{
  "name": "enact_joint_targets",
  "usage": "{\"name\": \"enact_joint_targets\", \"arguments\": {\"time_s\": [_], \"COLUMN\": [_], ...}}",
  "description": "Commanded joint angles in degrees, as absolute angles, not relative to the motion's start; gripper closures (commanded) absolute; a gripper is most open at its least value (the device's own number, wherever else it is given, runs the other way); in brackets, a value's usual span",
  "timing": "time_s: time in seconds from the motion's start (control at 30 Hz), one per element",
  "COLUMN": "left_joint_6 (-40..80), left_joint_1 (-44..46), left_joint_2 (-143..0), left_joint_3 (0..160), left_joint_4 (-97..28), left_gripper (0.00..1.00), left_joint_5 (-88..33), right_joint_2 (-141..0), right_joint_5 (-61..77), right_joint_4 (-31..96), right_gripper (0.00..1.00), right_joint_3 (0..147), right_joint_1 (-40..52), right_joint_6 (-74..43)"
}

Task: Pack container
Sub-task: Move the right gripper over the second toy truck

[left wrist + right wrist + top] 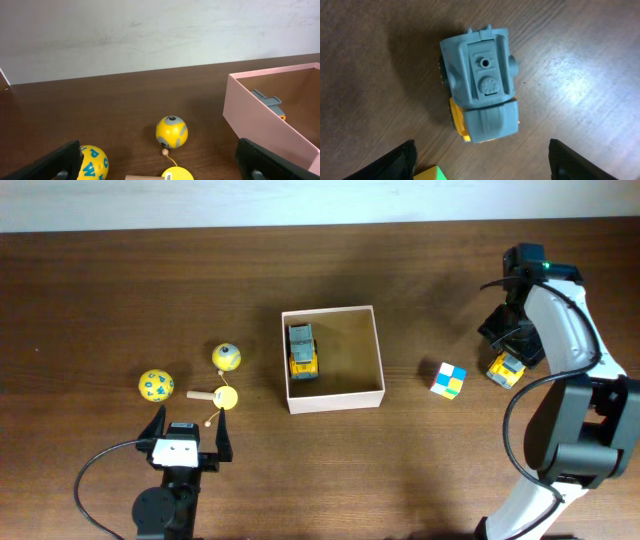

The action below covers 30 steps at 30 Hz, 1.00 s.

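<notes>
We count one container [352,355], a square, shallow box that is white outside and tan inside, sitting at the middle of the overhead frame. One yellow and grey toy truck [303,350] lies in it, against its left wall. A second toy truck [506,367] of the same colours stands on the table [400,260] at the right of the frame, so we have two trucks in all.

The right gripper [512,340] hangs just above that second truck. In the right wrist view its fingers [390,162] stand wide apart at the lower corners, and the truck [480,85] lies between them, untouched.

One colour cube [448,379] sits between the container and the second truck.

At the left of the frame we count two yellow balls: one with blue marks [155,386] and one with grey patches [227,357]. One wooden stick with a yellow disc [215,396] lies just below them.

The left gripper [190,430] is at the lower left, its jaws fully spread and holding nothing.
</notes>
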<state>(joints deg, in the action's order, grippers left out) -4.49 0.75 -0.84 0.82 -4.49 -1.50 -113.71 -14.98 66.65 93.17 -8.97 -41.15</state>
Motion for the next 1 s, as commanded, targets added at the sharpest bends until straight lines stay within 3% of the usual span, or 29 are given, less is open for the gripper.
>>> {"name": "enact_joint_targets", "arguments": {"time_s": [0.0, 0.4, 0.97], "left_joint_6": [-4.75, -4.78, -4.75], "left_joint_1": [0.97, 0.97, 0.97], "left_joint_2": [-0.3, -0.3, -0.3], "left_joint_3": [0.49, 0.49, 0.49], "left_joint_4": [-4.6, -4.6, -4.6], "left_gripper": [0.01, 0.01, 0.01], "left_joint_5": [-1.3, -1.3, -1.3], "right_joint_2": [-112.75, -112.75, -112.81], "right_joint_5": [-11.66, -5.39, -4.51], "right_joint_4": [65.65, 61.23, 47.2], "right_gripper": [0.2, 0.15, 0.12], "right_joint_3": [92.55, 90.85, 80.05], "right_joint_1": [-10.55, -16.21, -16.58], "right_joint_6": [-37.87, -28.93, -26.76]}}
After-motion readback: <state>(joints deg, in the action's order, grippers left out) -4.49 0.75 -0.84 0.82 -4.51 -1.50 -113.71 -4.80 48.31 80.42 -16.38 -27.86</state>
